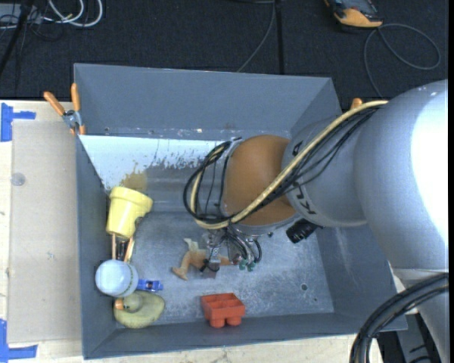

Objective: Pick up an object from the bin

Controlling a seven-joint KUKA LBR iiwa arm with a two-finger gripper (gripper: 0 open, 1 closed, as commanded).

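Observation:
My gripper [213, 261] reaches down into the middle of the bin, below the arm's orange cover. Right at its tip lies a small tan, figure-like thing [188, 262], touching or nearly touching it on the left side. I cannot make out whether that thing is gripped. A red toy brick [222, 309] lies a little below the gripper, near the bin's front wall.
Along the left wall lie a yellow cup-shaped piece [126, 209], a pale blue-white round thing [114, 277] with a small blue part, and a yellow-green duck [139, 308]. The arm and its cables cover the bin's right half.

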